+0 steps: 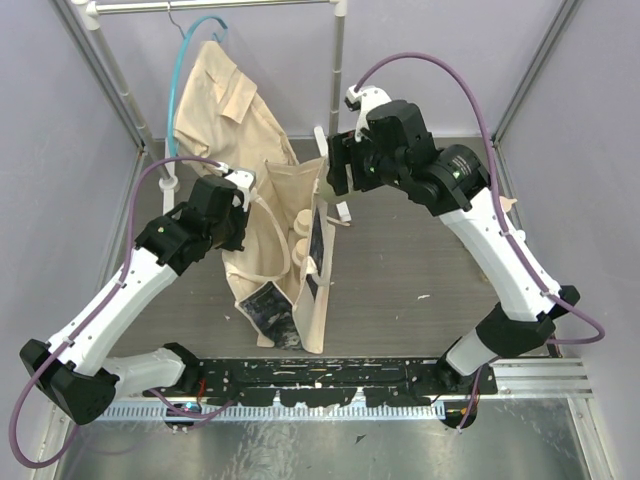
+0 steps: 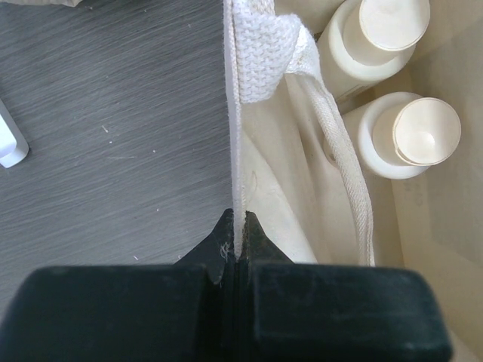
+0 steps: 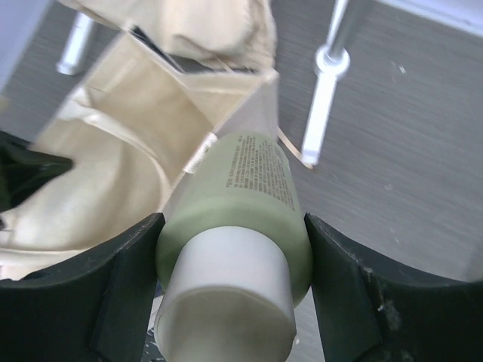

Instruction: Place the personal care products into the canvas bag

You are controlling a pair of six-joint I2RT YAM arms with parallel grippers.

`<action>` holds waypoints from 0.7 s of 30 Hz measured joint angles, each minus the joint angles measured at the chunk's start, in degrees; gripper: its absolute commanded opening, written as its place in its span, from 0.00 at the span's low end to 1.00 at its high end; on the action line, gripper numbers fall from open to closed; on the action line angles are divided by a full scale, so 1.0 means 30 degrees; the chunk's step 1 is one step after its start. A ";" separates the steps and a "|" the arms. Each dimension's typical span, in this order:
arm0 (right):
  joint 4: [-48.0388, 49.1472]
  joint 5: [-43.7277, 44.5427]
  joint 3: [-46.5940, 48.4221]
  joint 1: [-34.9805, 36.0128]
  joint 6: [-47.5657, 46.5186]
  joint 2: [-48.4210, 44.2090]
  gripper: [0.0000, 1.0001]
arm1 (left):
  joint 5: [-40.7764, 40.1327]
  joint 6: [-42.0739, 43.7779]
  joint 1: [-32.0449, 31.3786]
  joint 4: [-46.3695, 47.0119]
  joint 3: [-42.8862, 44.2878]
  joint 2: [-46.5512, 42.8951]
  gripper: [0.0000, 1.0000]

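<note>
The cream canvas bag [image 1: 285, 260] stands open in the middle of the table, its dark printed panel [image 1: 268, 305] at the near end. My left gripper [image 1: 240, 212] is shut on the bag's left rim [image 2: 236, 151] and holds it open. Two cream bottles with round caps [image 2: 411, 136] [image 2: 377, 38] stand inside the bag [image 2: 302, 196], next to a handle strap [image 2: 264, 53]. My right gripper [image 1: 335, 178] is shut on a yellow-green bottle [image 3: 241, 188] with a cream cap. It holds the bottle above the far right edge of the bag's mouth [image 3: 113, 143].
A tan shirt [image 1: 225, 100] on a teal hanger hangs from a white rack behind the bag. The rack's post [image 1: 338, 70] and white foot [image 3: 321, 113] stand just right of the bag's far end. Purple walls close in both sides.
</note>
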 measured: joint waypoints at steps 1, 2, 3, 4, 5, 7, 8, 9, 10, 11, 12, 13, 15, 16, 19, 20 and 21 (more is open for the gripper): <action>0.0248 -0.0401 0.0233 0.0066 -0.0153 0.0087 0.01 | 0.0000 -0.0007 0.0000 0.0000 0.0000 0.0000 0.00; 0.0605 -0.0860 0.0503 0.0138 -0.0379 0.0189 0.01 | 0.0000 -0.0007 0.0000 0.0000 0.0000 0.0000 0.00; 0.0925 -0.1231 0.0714 0.0233 -0.0576 0.0270 0.01 | 0.0000 -0.0015 0.0000 0.0007 0.0000 0.0000 0.00; 0.1231 -0.1588 0.0882 0.0342 -0.0714 0.0328 0.01 | 0.0000 -0.0015 0.0000 0.0000 0.0000 0.0000 0.00; 0.1479 -0.1865 0.0984 0.0430 -0.0838 0.0364 0.01 | 0.0000 -0.0022 0.0000 0.0007 0.0000 0.0000 0.00; 0.1953 -0.2368 0.1188 0.0699 -0.1115 0.0459 0.01 | 0.0000 -0.0036 0.0000 0.0000 0.0000 0.0000 0.00; 0.2171 -0.2601 0.1253 0.0874 -0.1253 0.0503 0.01 | -0.0007 -0.0058 0.0000 0.0007 0.0000 0.0000 0.00; 0.2317 -0.2754 0.1260 0.0976 -0.1341 0.0517 0.01 | -0.0007 -0.0073 0.0000 0.0007 0.0000 0.0000 0.00; 0.2477 -0.3024 0.1268 0.1071 -0.1421 0.0561 0.01 | -0.0007 -0.0080 0.0000 0.0007 0.0000 0.0000 0.00; 0.2572 -0.3220 0.1268 0.1115 -0.1464 0.0605 0.01 | -0.0007 -0.0080 0.0000 0.0007 0.0000 0.0000 0.00; 0.2630 -0.3453 0.1275 0.1188 -0.1479 0.0678 0.01 | -0.0007 -0.0087 0.0000 0.0007 0.0000 0.0000 0.00; 0.2681 -0.3738 0.1275 0.1217 -0.1479 0.0772 0.01 | -0.0007 -0.0087 0.0000 0.0007 0.0000 0.0000 0.00; 0.2820 -0.4248 0.1209 0.1275 -0.1472 0.1035 0.01 | -0.0007 -0.0087 0.0000 0.0007 0.0000 0.0007 0.00; 0.3002 -0.4503 0.0969 0.1341 -0.1450 0.1144 0.01 | -0.0015 -0.0095 0.0000 0.0007 0.0007 0.0007 0.00; 0.3351 -0.5107 -0.0022 0.1479 -0.1253 0.1486 0.01 | -0.0080 -0.0153 0.0000 0.0000 0.0015 0.0007 0.00; 0.3337 -0.5304 -0.0291 0.1523 -0.1107 0.1705 0.01 | -0.0138 -0.0168 0.0000 0.0000 0.0022 0.0007 0.00; 0.3264 -0.5472 -0.0444 0.1581 -0.0984 0.2018 0.01 | -0.0211 -0.0204 0.0000 -0.0007 0.0051 0.0007 0.00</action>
